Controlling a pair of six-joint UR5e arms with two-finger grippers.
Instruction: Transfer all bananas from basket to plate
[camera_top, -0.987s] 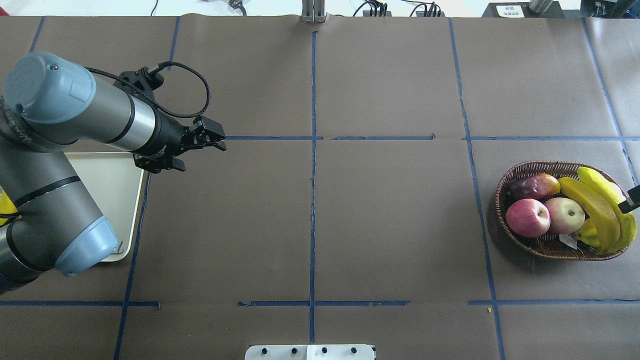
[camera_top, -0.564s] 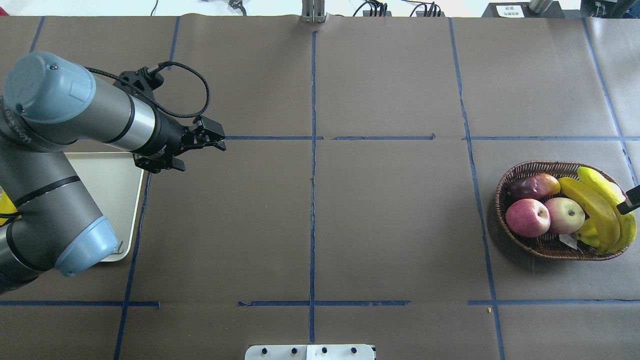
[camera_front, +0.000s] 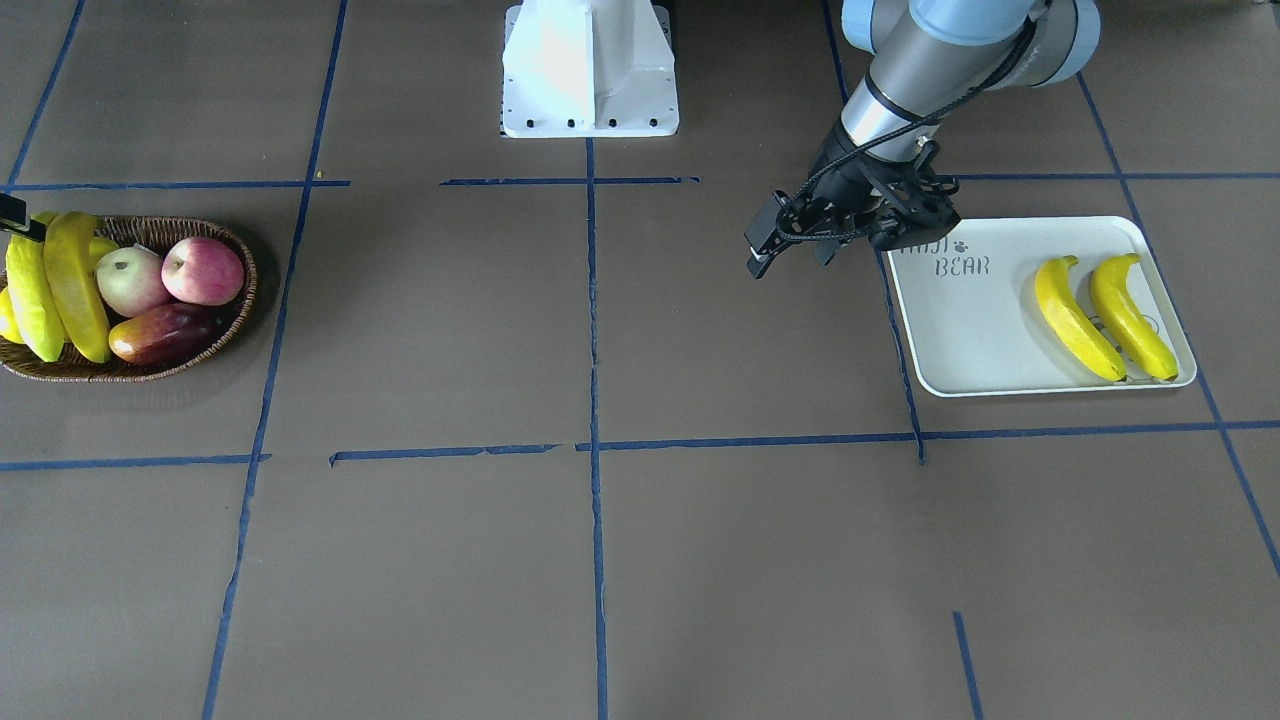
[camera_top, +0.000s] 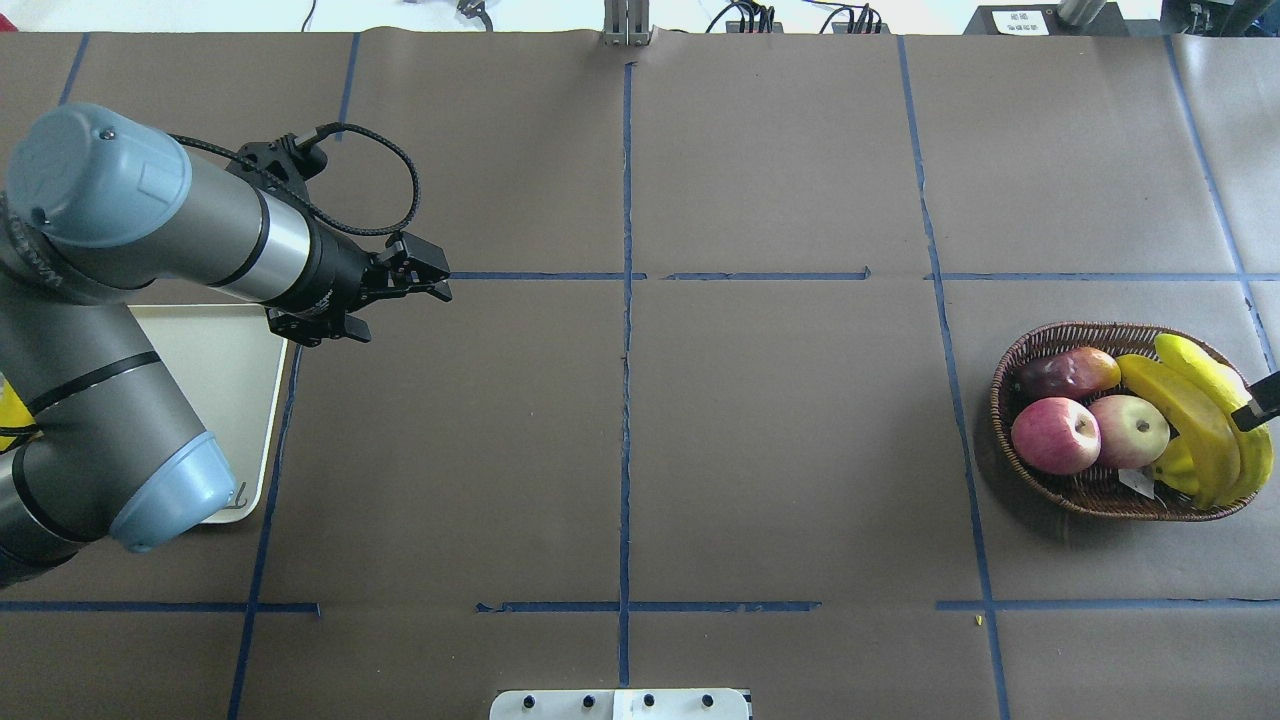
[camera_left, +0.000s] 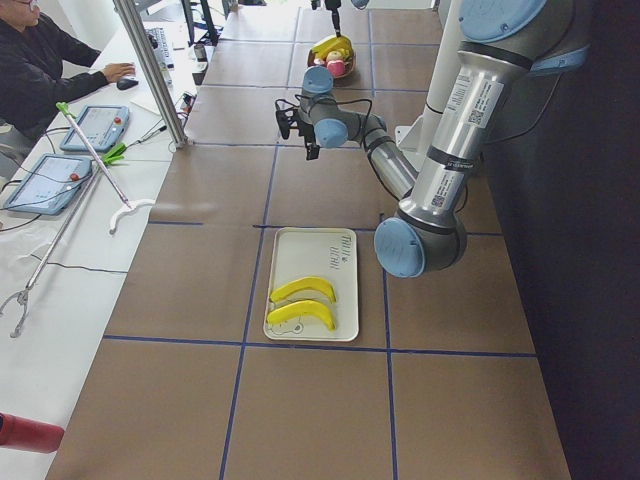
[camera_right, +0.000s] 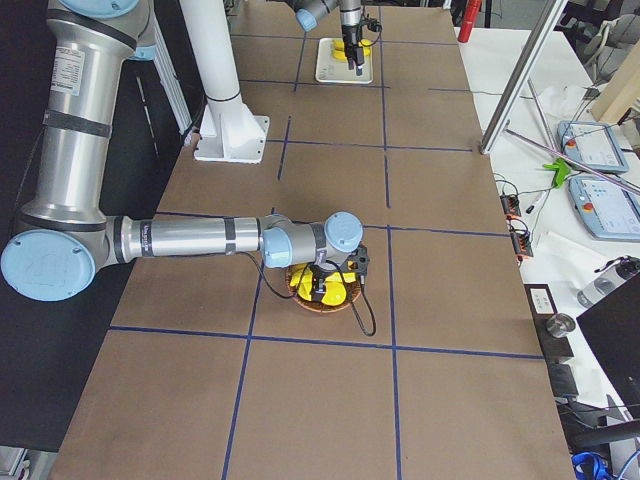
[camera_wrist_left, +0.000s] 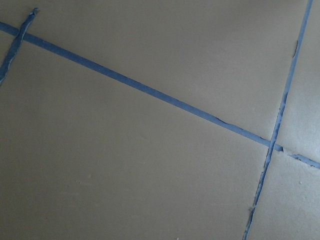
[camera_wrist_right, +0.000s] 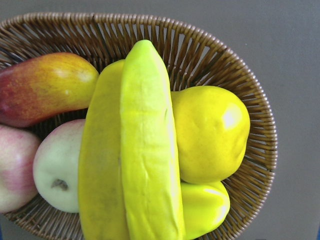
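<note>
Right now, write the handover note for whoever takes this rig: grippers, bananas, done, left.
Left gripper: holds nothing, jaws fully open, hovering over bare table beside the plate.
Right gripper: above the basket, jaws wide open.
Done: two bananas on the plate lie side by side.
Left: two bananas in the basket, resting on the other fruit, to be moved to the plate.
</note>
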